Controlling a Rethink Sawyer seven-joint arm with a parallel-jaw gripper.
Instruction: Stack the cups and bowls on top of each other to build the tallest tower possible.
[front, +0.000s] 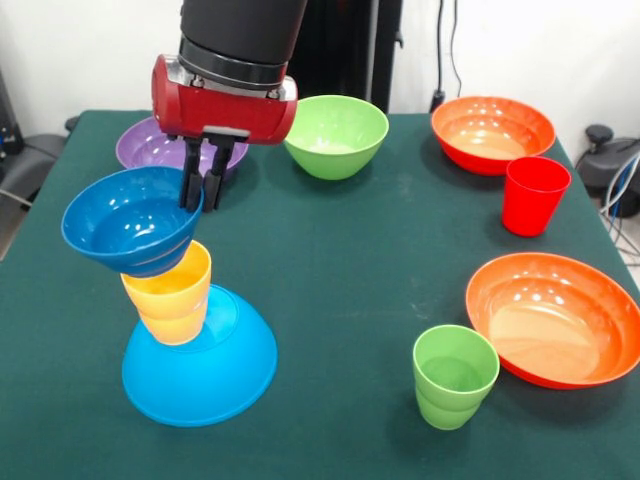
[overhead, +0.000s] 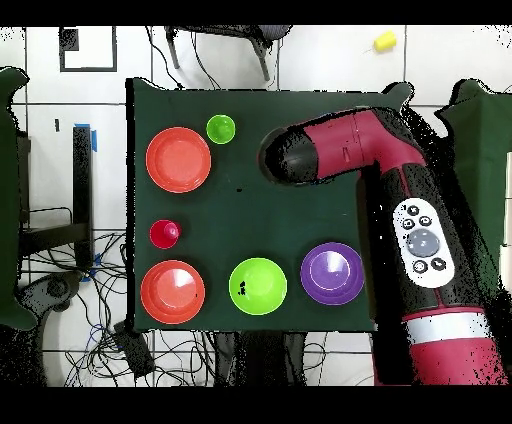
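Note:
The tower stands at the front view's left. An upside-down large light-blue bowl (front: 205, 372) is its base, and a yellow cup (front: 170, 298) stands upright on it. The small dark blue bowl (front: 128, 222) sits tilted on the cup's mouth. My gripper (front: 202, 202) is shut on that bowl's right rim, one finger inside and one outside. In the overhead view the arm (overhead: 345, 150) hides the tower and the gripper. A second yellow cup does not show apart from the first.
Loose on the green table are a purple bowl (front: 148, 146) (overhead: 332, 273), a green bowl (front: 336, 135) (overhead: 258, 285), two orange bowls (front: 493, 132) (front: 556, 318), a red cup (front: 534, 196) (overhead: 164, 234) and a green cup (front: 455, 376) (overhead: 220, 128).

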